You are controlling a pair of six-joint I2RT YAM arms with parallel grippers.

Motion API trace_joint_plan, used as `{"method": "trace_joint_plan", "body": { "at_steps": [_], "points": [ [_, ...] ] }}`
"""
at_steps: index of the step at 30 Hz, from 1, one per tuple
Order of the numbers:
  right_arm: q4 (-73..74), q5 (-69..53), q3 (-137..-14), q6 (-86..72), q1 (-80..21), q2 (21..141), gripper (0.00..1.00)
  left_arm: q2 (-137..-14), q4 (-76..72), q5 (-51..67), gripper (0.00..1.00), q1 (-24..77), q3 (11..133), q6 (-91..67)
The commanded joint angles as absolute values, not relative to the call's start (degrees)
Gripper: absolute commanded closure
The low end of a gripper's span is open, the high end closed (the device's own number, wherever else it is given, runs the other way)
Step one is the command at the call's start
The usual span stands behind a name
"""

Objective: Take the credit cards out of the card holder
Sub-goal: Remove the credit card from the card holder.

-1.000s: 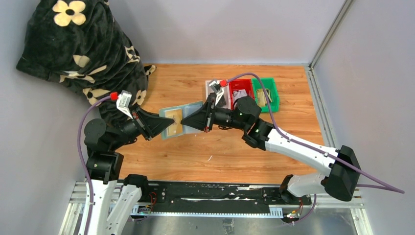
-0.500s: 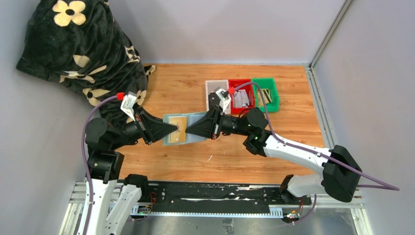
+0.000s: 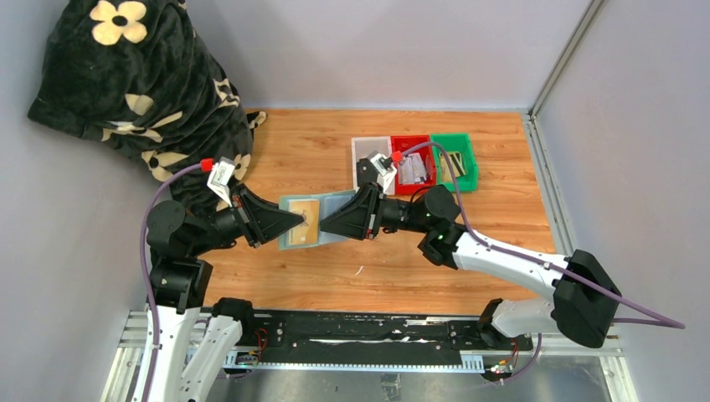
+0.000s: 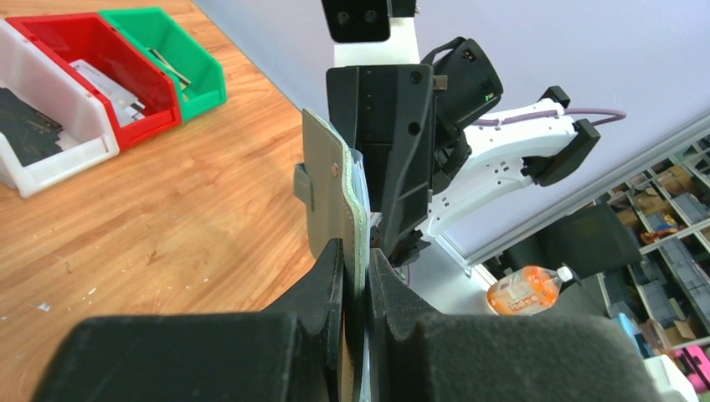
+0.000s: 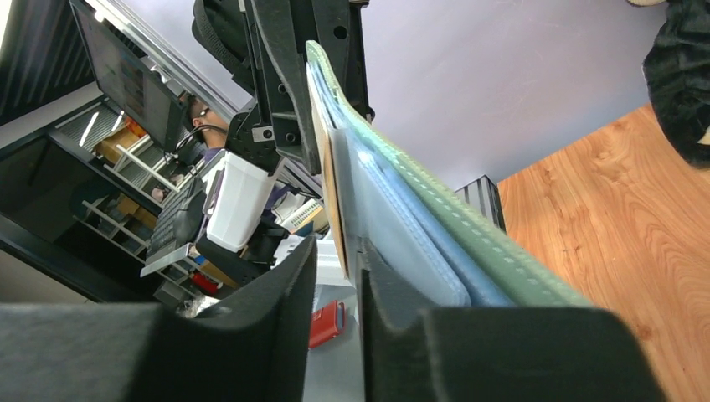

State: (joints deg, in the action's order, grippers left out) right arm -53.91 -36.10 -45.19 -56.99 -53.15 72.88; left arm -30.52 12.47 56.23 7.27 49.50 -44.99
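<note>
The sage-green card holder (image 3: pixel 333 208) hangs open in the air between my two grippers, above the wooden table. A tan-gold card (image 3: pixel 306 219) sits in its pale inner pocket. My left gripper (image 3: pixel 293 221) is shut on the holder's left edge; in the left wrist view the holder (image 4: pixel 331 193) stands edge-on in the left gripper (image 4: pixel 356 251). My right gripper (image 3: pixel 323 224) meets the holder from the right. In the right wrist view the right gripper (image 5: pixel 337 251) is narrowly open, with the tan card's edge (image 5: pixel 322 159) in the gap. The holder's green outside (image 5: pixel 469 243) lies beside its right finger. No white card shows.
A white bin (image 3: pixel 368 155), a red bin (image 3: pixel 412 165) and a green bin (image 3: pixel 459 159) stand in a row at the back of the table. A black flowered blanket (image 3: pixel 142 92) is heaped at the back left. Grey walls close the sides.
Over the last second both grippers carried the card holder a little towards me, and the right arm sank very slightly. In the last half second almost nothing moved.
</note>
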Motion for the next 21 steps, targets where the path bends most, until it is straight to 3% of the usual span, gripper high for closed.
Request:
{"method": "trace_joint_plan", "body": {
  "at_steps": [1,6,10,13,17,21],
  "points": [
    [-49.26,-36.14,-48.01,-52.2,-54.41,72.4,0.68,-30.06,10.89,57.52,0.88,7.73,51.29,-46.14],
    [-41.96,-38.61,-51.31,-47.16,-52.93,70.32,0.56,-30.27,10.82,59.15,0.94,7.73,51.37,-45.56],
    [-18.56,-36.28,-61.08,-29.79,-51.24,63.99,0.42,-29.91,14.7,60.12,1.0,7.73,51.8,-41.49],
    [-9.19,-35.87,-67.06,-21.98,-51.15,63.65,0.36,-29.8,14.5,60.94,1.0,7.73,51.31,-41.2],
    [-3.53,-36.65,-72.14,-14.25,-50.99,65.5,0.26,-29.84,12.4,63.31,1.0,7.73,50.97,-43.39],
    [-3.05,-44.78,-72.29,-13.22,-50.71,67.75,0.22,-29.54,13.19,64.13,1.0,7.73,51.82,-43.04]
  ]
}}
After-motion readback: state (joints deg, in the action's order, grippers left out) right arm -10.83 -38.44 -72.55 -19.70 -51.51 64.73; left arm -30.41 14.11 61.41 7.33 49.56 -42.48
